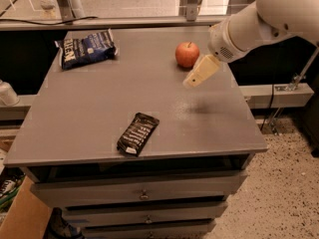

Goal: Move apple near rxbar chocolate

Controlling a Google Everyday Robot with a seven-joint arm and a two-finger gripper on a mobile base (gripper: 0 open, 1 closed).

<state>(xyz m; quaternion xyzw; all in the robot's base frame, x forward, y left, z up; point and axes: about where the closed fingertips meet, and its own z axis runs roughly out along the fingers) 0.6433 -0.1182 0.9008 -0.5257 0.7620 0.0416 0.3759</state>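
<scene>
The white arm slants in from the upper right, holding the gripper tilted down-left above the table; I cannot tell whether it is open or closed. The apple sits just behind-left of it, stem up. The bar lies well apart, front-left, its long axis running diagonally toward the gripper.

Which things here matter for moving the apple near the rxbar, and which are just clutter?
Job:
- apple, far right of the table top
- rxbar chocolate, near the front edge
- gripper, above the table, just right of the apple and nearer the front

Lying about:
- blue chip bag, far left corner
- white object off the table's left side
</scene>
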